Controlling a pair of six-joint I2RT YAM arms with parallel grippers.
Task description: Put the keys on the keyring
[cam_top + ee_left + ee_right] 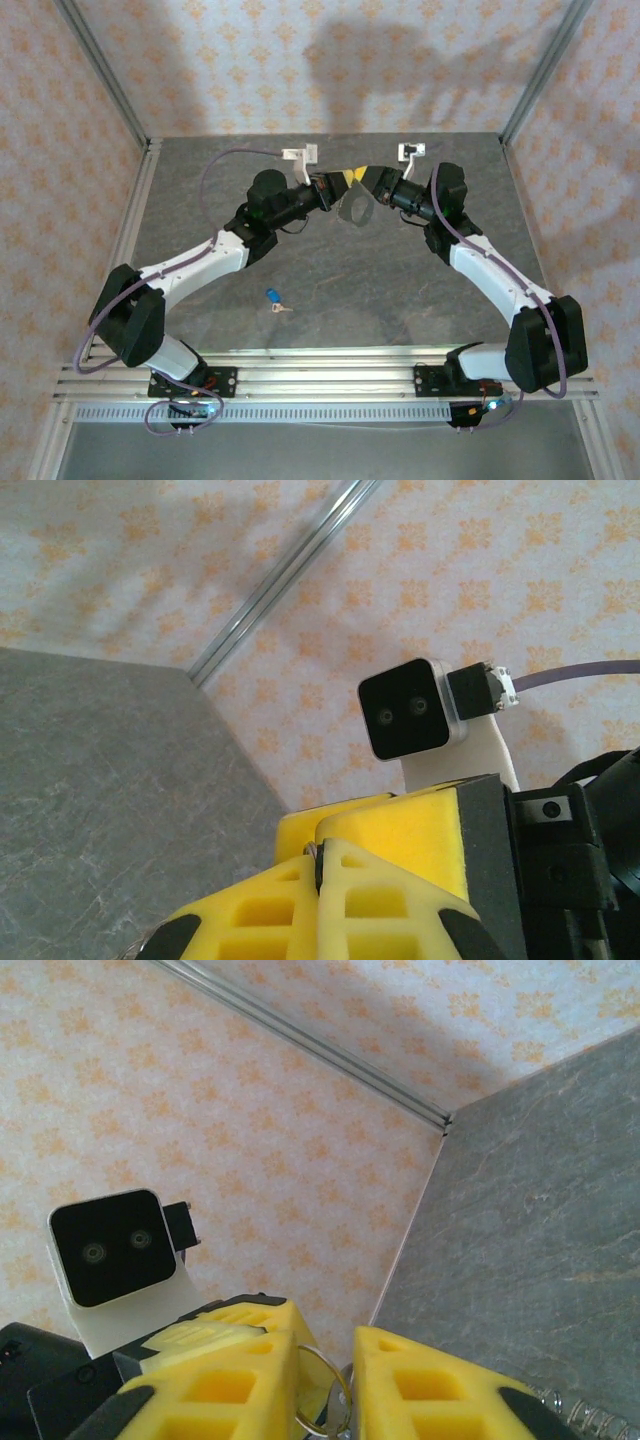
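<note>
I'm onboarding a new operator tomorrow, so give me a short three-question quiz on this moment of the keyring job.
1. True or false: the blue key is already threaded on a ring.
2. Where are the left gripper and the right gripper? A) resting beside the key B) raised, tips meeting over the far half of the table C) folded by their bases
3. What sits between the right gripper's fingers in its wrist view?
Key: 1 false, it lies loose on the table. 2 B. 3 a thin metal ring.
</note>
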